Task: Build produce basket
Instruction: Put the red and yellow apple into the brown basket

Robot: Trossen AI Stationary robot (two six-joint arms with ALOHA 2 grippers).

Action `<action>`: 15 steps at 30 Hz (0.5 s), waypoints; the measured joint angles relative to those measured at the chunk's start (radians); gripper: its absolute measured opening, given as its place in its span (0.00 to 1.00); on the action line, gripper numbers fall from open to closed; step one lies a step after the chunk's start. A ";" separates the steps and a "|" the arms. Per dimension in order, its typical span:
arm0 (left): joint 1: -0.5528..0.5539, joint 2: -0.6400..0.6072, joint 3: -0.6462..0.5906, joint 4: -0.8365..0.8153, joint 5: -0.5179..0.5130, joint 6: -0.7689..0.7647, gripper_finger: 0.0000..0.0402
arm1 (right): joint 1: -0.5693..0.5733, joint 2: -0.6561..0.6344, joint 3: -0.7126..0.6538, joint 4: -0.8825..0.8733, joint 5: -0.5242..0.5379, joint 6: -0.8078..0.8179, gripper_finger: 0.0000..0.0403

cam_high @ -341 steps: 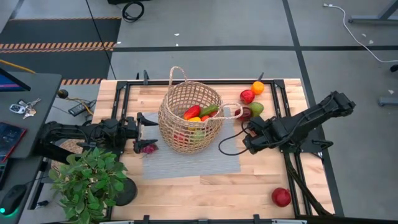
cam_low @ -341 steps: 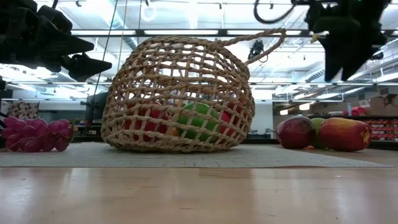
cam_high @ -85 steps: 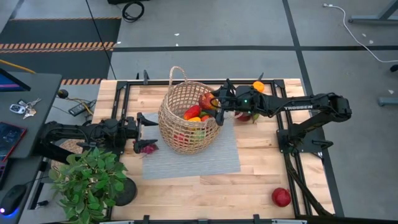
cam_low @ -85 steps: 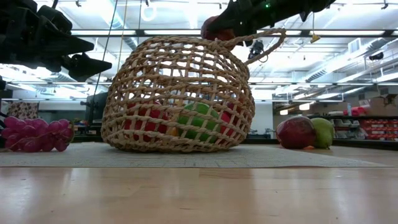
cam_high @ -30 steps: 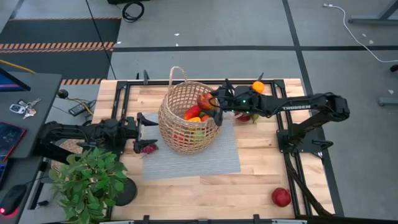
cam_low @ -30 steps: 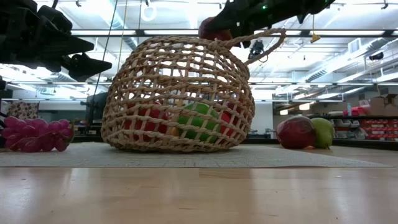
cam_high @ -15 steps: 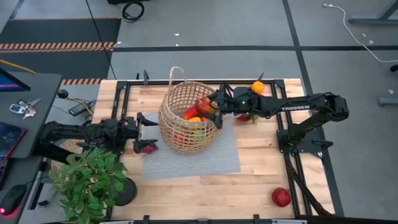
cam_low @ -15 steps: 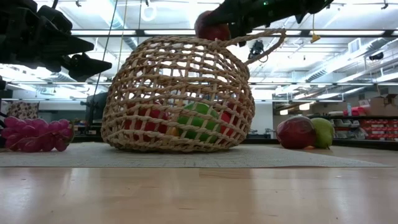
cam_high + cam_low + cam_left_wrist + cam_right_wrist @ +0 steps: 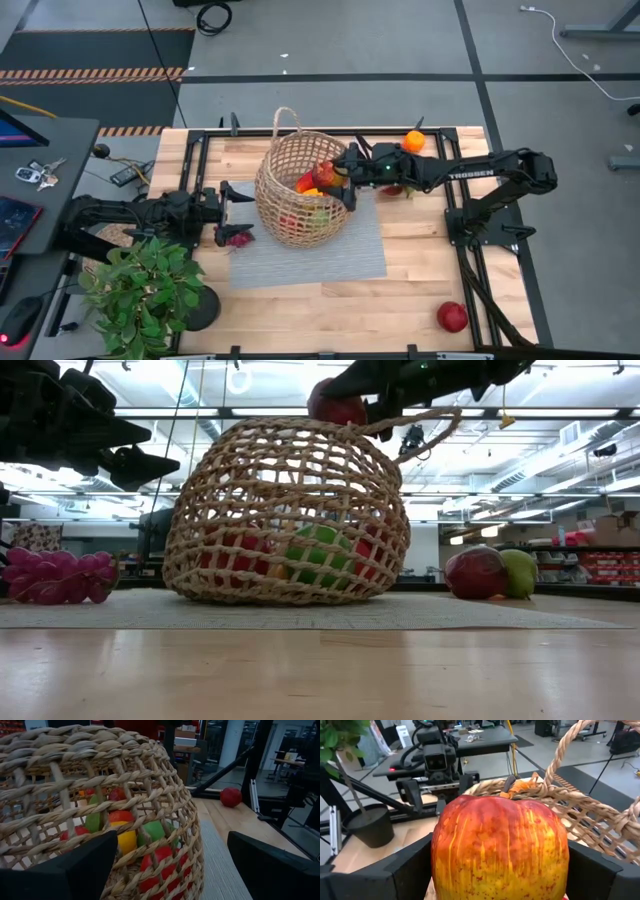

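A: What is the basket (image 9: 303, 196) like?
B: Round, tan wicker with an open weave and thin loop handles. It sits on a grey ribbed mat (image 9: 318, 253) on the pale wooden table (image 9: 400, 290). Through the gaps show smooth red, yellow and green fruits.

A: And the right gripper (image 9: 337, 177)?
B: It reaches over the basket's rim from the right, clamped on an apple (image 9: 500, 852). The apple is glossy, red streaked into yellow, and fills the space between the two dark fingers; it hangs just above the basket's opening.

A: The left gripper (image 9: 232, 197)?
B: It waits beside the basket's left side, fingers spread wide and holding nothing. A purple bunch of grapes (image 9: 58, 577) lies on the table below it.

A: Anything else out?
B: An orange (image 9: 414, 141) near the far edge, and a lone red apple (image 9: 452, 317) at the near right corner.

A: Any writing?
B: White letters run along the right arm (image 9: 470, 176), reading TROSSEN.
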 joint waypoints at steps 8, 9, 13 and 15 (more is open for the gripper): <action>0.000 0.000 0.000 0.000 0.000 0.000 0.96 | 0.012 -0.003 0.000 -0.076 0.054 0.110 0.90; 0.000 0.000 0.000 0.000 0.000 0.000 0.96 | 0.011 -0.003 0.000 -0.090 0.054 0.127 0.90; 0.000 0.000 0.000 0.000 0.000 0.000 0.96 | 0.009 -0.003 0.059 -0.223 0.054 0.158 0.90; 0.000 0.000 0.000 0.000 0.000 -0.001 0.96 | 0.004 -0.003 0.091 -0.267 0.054 0.154 0.90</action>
